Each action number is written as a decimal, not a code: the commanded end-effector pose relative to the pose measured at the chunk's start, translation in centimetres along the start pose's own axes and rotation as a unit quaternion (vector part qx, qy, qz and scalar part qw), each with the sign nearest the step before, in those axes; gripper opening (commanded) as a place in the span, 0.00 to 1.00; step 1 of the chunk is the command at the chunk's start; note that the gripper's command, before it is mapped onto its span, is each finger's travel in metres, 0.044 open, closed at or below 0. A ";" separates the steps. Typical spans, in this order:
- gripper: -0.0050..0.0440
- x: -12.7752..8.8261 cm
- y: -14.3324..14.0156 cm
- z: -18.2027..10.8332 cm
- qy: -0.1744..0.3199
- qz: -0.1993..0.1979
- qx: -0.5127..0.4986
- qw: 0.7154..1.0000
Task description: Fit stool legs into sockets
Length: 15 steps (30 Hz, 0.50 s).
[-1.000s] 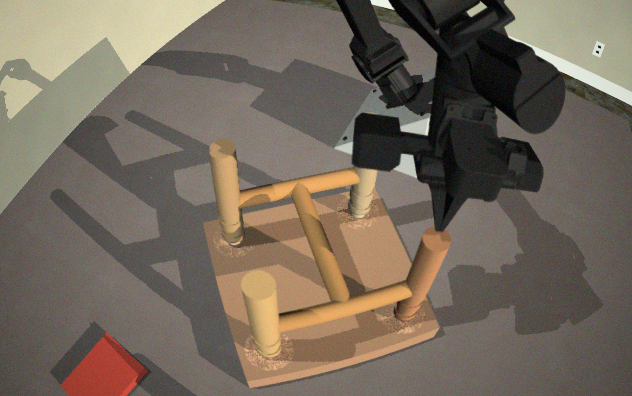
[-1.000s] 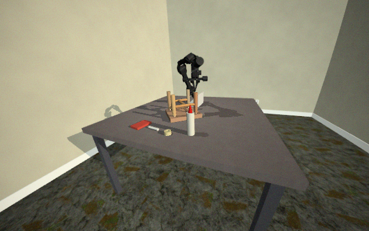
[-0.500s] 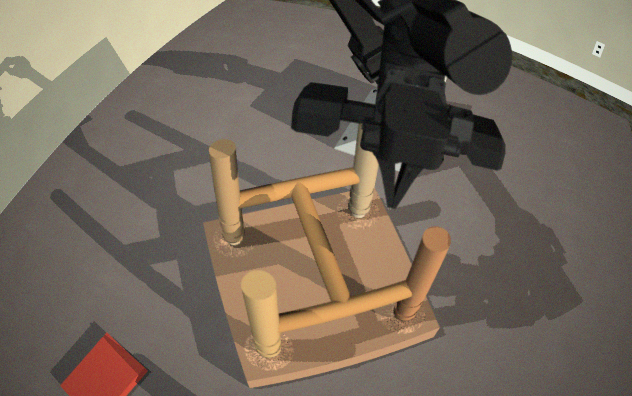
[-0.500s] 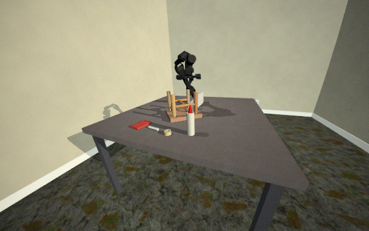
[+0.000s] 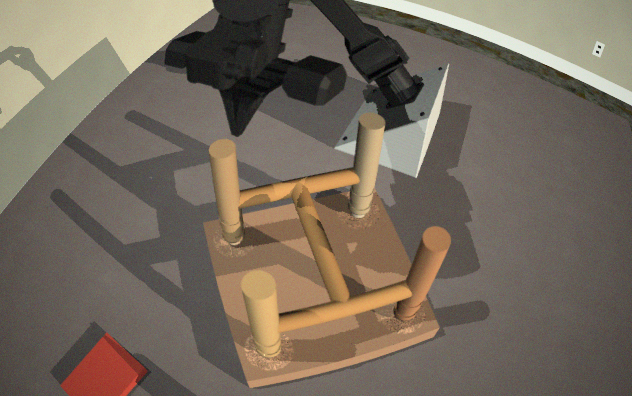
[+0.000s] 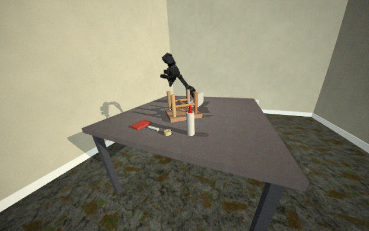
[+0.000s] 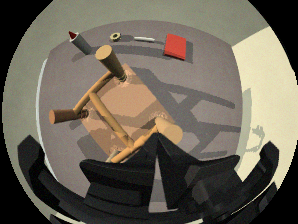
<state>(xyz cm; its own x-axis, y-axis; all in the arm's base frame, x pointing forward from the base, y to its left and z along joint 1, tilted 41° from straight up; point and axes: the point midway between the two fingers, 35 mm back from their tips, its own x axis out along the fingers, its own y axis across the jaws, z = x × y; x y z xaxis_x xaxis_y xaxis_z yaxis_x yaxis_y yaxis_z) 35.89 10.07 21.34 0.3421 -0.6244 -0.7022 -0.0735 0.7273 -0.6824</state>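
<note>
From the table's (image 5: 525, 250) (image 6: 233, 146) (image 7: 60, 90) near edge, I see a glue bottle (image 6: 190, 125) (image 7: 81, 45) standing, with a red block (image 5: 102, 367) (image 6: 141, 125) (image 7: 175, 46) towards the left corner. Farther in, the wooden seat (image 5: 295, 287) (image 6: 178, 119) (image 7: 120, 97) lies upside down, nearer the far edge, all four legs standing in it. I can't tell whether every shoulder is fully down. The tan leg (image 5: 226, 190) (image 6: 169, 100) (image 7: 169, 131) on the seat's far-left corner matters most: its long axis runs near upright, and its top lies below my gripper (image 5: 237, 134) (image 6: 170, 85) (image 7: 156, 136), slightly towards the near edge. My only arm hangs on the far side, fingers closed on nothing. I judge a downward push on that leg needs the tips centred over it, or it may tilt.
</note>
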 end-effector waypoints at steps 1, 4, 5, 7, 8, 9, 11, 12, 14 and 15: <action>0.10 -0.2 -2.9 -1.0 0.002 -0.011 0.018 1.000; 0.10 -0.2 -2.9 -1.0 0.002 -0.011 0.018 1.000; 0.10 -0.1 -2.9 -1.0 0.002 -0.012 0.022 1.000; 0.10 0.4 -2.9 -1.1 0.003 -0.015 0.052 0.999; 0.10 0.8 -2.8 -1.2 0.004 -0.018 0.077 0.997; 0.10 1.2 -2.8 -1.3 0.005 -0.021 0.102 0.995; 0.10 1.2 -2.8 -1.3 0.005 -0.021 0.102 0.995; 0.10 1.6 -2.8 -1.4 0.005 -0.024 0.126 0.992; 0.10 2.1 -2.7 -1.6 0.006 -0.028 0.156 0.987; 0.10 2.2 -2.7 -1.6 0.006 -0.028 0.160 0.987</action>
<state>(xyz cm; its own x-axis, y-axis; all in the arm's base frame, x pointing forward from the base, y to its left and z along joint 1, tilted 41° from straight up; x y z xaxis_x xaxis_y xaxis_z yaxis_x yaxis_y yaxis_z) 35.46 6.72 21.50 0.3268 -0.6619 -0.6746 0.1898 0.7453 -0.6392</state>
